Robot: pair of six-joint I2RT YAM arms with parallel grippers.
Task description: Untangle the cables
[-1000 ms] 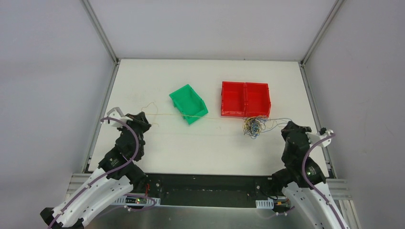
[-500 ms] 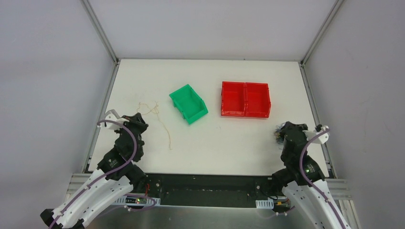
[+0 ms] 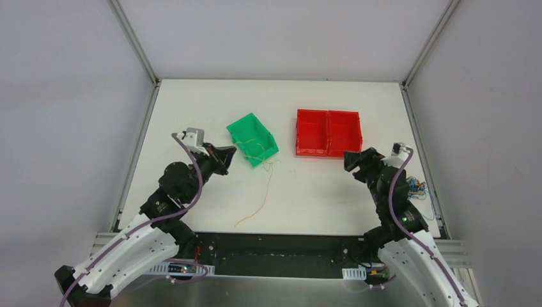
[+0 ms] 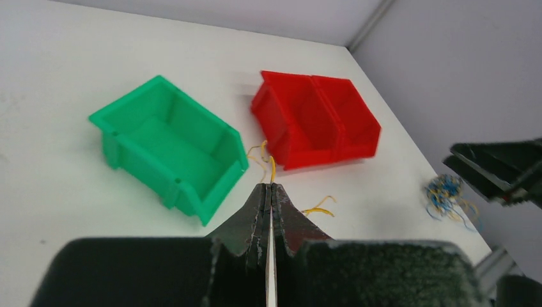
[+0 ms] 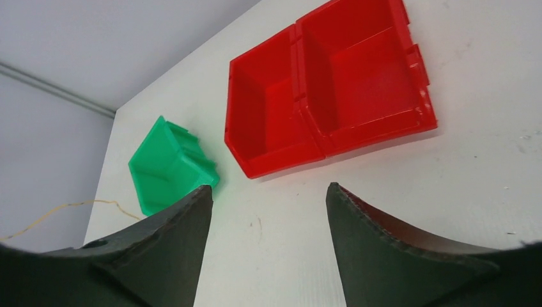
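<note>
Clock: 12 is the far edge of the table (image 3: 307, 192) in the top view.
Strand (image 3: 262, 192): 1 loose yellow wire. Its free end lies on the table near the front edge at about 6. From there it curves up toward 1, then bends back left over the green bin to the left gripper.
Strand handling: it looks almost weightless and limp, with springy curls. It will likely trail and snag rather than slide, so it is best held near 1 end, as it is now.
Tangle (image 3: 418, 187): a small knot of blue, yellow and black wires on the table at about 4, close to the right edge. It sits at 5 of the right gripper, apart from it.
Tangle handling: it seems light and soft, and a hard pull would likely tighten it. A protruding loop or free end at its rim looks like the better place to pinch.
Right gripper (image 3: 355, 158): the jaws stand apart with nothing between them, and it points toward 11.
Left gripper (image 3: 231, 152): the jaws are pressed together on the strand's upper end, just beside the green bin.
Green bin (image 3: 240, 121): it sits at about 11, with wire curls at its near corner.
Red bins (image 3: 328, 131): 2 joined bins at about 1, and no wire shows in either.
</note>
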